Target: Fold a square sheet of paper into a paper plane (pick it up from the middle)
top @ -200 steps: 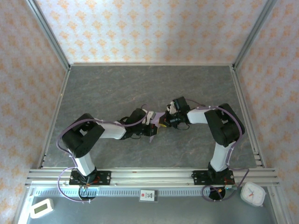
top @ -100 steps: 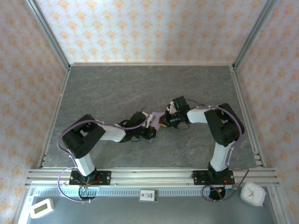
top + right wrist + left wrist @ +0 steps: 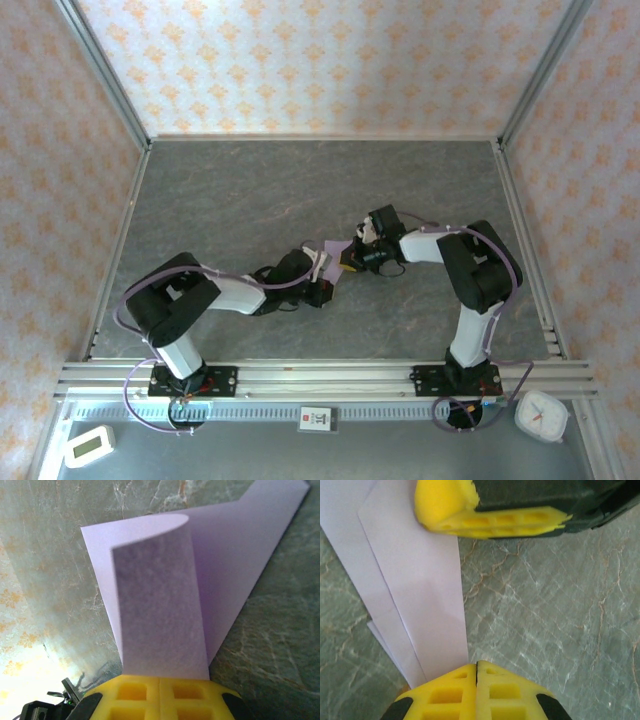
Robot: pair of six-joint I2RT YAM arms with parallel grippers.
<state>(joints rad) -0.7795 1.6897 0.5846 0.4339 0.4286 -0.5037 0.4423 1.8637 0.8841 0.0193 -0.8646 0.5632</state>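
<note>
Below, illegible white tag (image 3: 314, 419) on rail (image 3: 330, 378), plain lavender paper (image 3: 155, 610).

White clock (image 3: 541, 415), white device (image 3: 88, 446) and label card (image 3: 316, 418) sit by the front rail (image 3: 320, 376).

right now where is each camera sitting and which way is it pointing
Top external: above and behind the bases, looking down at the table; left arm and right arm both show.
Left wrist: on the left arm, looking along its shut jaws at the lavender paper.
Right wrist: on the right arm, looking past its shut jaws at the paper's curled flap.
Shared: both wrist views show the paper.
</note>
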